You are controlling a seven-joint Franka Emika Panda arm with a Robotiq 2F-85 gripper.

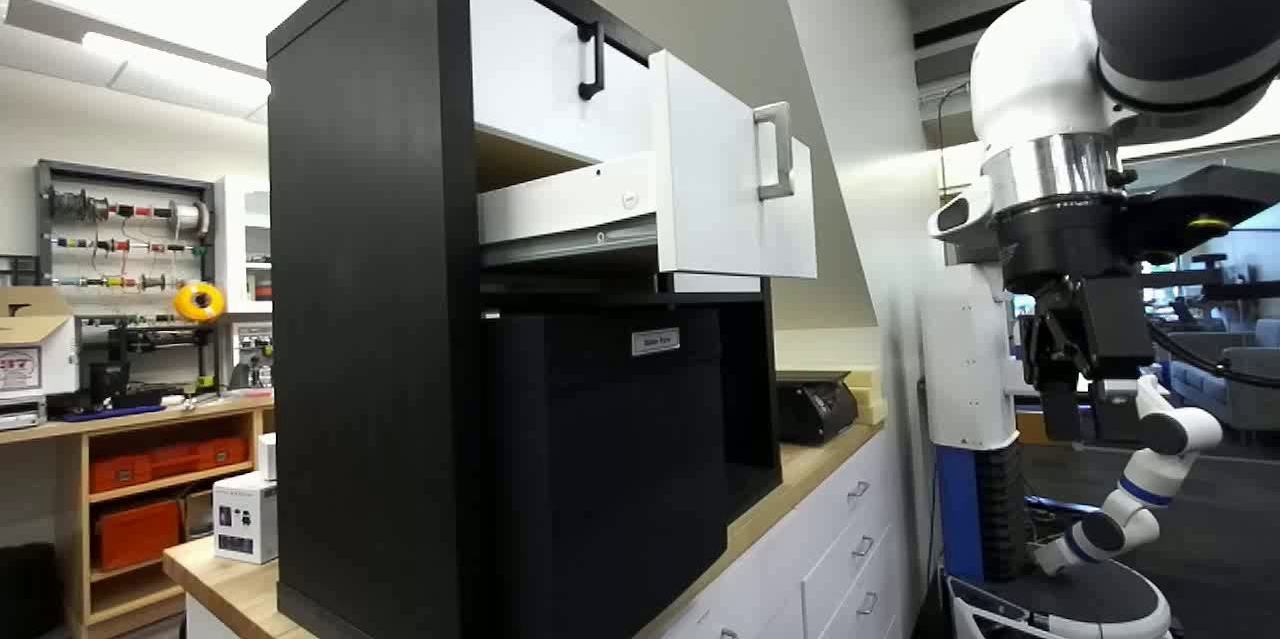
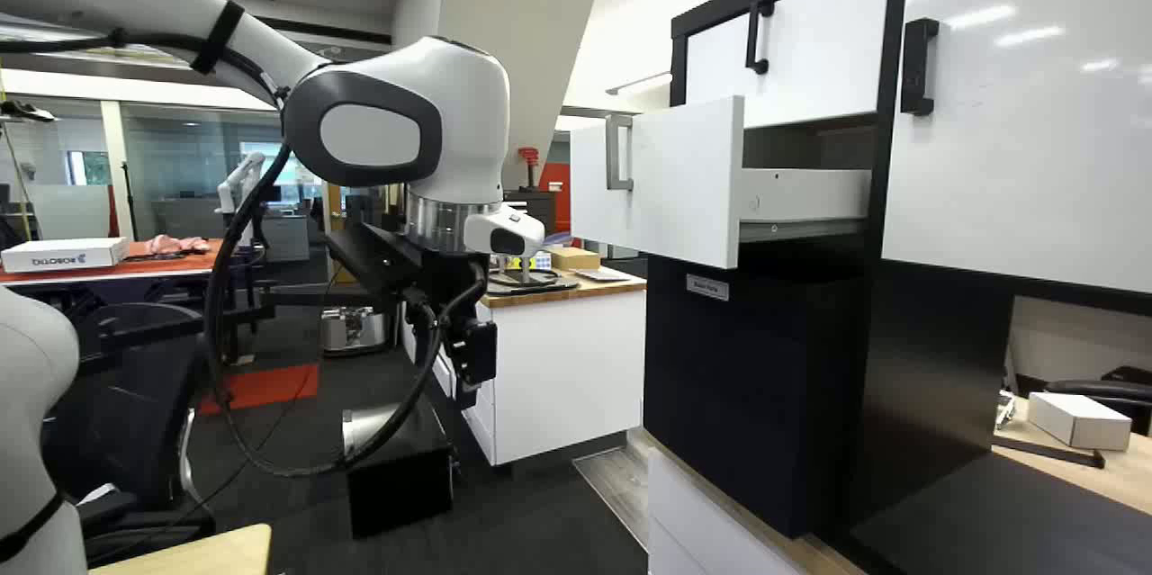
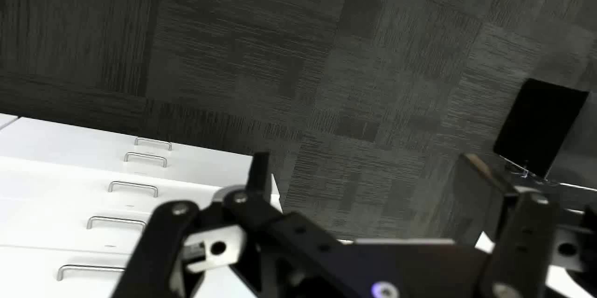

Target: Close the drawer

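With nothing between them, the fingers (image 3: 259, 174) stand wide, lower than the open drawer (image 1: 700, 169) and well out in front.

In an exterior view: white drawer (image 1: 705, 169), grey handle (image 1: 784, 151), centre; black cabinet (image 1: 370, 319), left; white and dark grey arm (image 1: 1040, 69), upper right; black tool (image 1: 1088, 411), right. Wrist view: dark grey carpet (image 3: 280, 55), streaked patchwork, top; white fronts (image 3: 51, 228), silver pulls (image 3: 93, 267), lower left.

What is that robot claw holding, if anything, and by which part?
Nothing is held: the gripper is open and empty, apart from the pulled-out drawer and its grey handle in both exterior views.
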